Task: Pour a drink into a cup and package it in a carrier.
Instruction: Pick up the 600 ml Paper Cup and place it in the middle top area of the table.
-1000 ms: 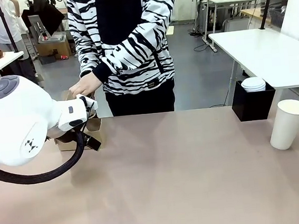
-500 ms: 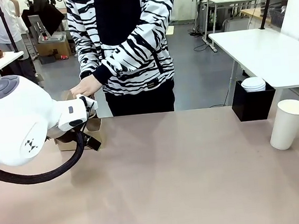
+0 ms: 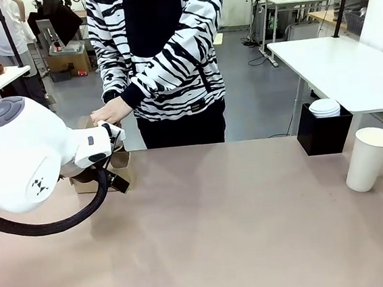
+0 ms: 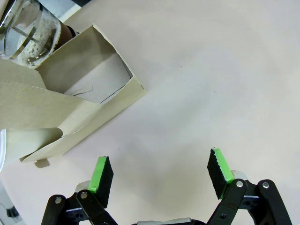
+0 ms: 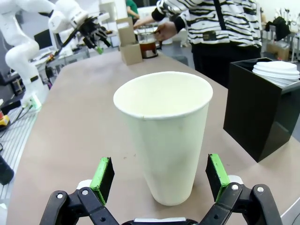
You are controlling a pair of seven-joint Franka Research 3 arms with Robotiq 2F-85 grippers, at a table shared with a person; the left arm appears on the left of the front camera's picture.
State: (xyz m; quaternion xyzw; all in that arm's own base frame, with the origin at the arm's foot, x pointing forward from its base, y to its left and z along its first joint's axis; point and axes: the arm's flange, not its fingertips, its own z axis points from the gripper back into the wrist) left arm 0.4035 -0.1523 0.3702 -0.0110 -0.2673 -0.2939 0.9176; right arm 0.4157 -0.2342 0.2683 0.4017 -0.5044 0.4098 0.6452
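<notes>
The brown cardboard carrier (image 4: 70,108) lies on the table just ahead of my left gripper (image 4: 159,173), which is open and holds nothing. Behind the carrier stands the glass jug (image 4: 28,28) with the dark drink (image 5: 148,47) in it, and a person's hand (image 3: 110,110) rests on the jug. In the front view my left gripper (image 3: 118,182) sits against the carrier (image 3: 120,160). The white paper cup (image 5: 168,136) stands upright and empty just ahead of the open fingers of my right gripper (image 5: 161,171), untouched. The cup (image 3: 369,158) is at the table's right.
A black box (image 3: 323,134) with a stack of white lids (image 3: 324,107) stands on the table at its far edge on the right, close to the cup. The person in a striped top stands at the far side. The table's right edge runs just past the cup.
My right gripper's green pad has come into the front view at the right edge beside the cup. The person's hand shifted slightly. The left arm has not moved.
</notes>
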